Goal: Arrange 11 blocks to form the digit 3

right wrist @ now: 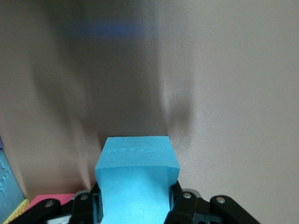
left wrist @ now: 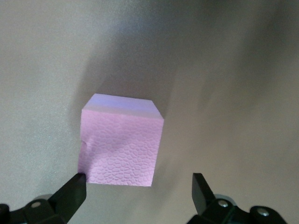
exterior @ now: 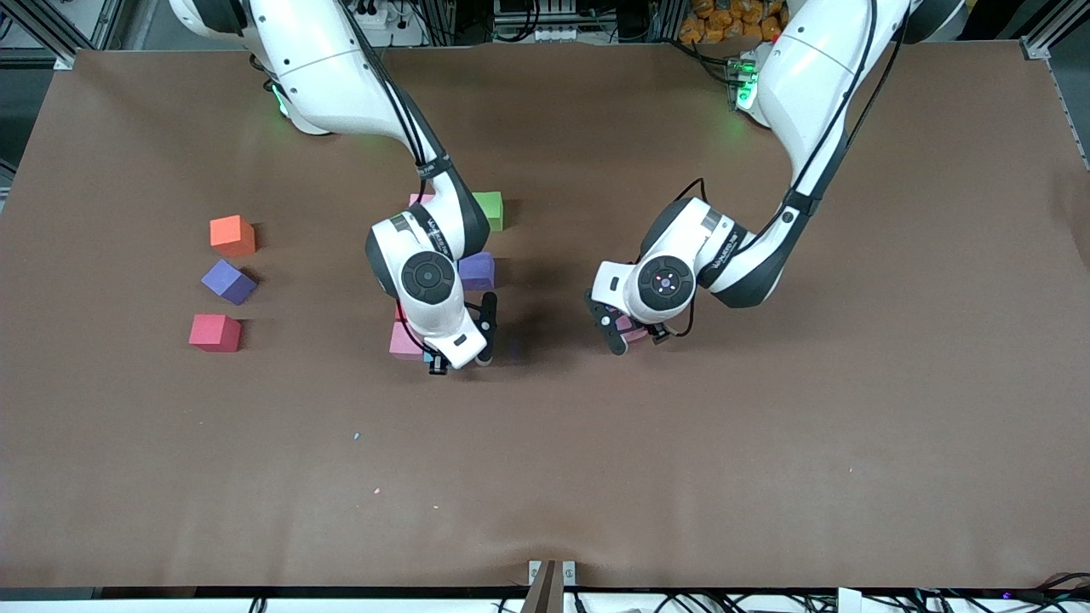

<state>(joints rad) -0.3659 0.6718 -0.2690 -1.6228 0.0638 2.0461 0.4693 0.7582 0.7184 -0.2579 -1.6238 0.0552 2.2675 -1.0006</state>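
Observation:
My right gripper (exterior: 462, 356) is shut on a light blue block (right wrist: 137, 172) and holds it low over the table, beside the partly built figure. Of that figure I see a pink block (exterior: 405, 342), a purple block (exterior: 477, 271), a green block (exterior: 490, 210) and another pink block (exterior: 416, 199); the arm hides the rest. The right wrist view shows pink (right wrist: 46, 198), yellow (right wrist: 15, 210) and light blue (right wrist: 8, 179) blocks at its edge. My left gripper (exterior: 632, 332) is open just above a lone pink block (left wrist: 122, 144), fingers (left wrist: 74, 189) astride it, one near its corner.
Three loose blocks lie toward the right arm's end of the table: orange (exterior: 232, 235), purple (exterior: 228, 281) and red (exterior: 215, 332). A few small crumbs (exterior: 357, 436) lie nearer the front camera. The brown table (exterior: 766, 443) stretches wide around both arms.

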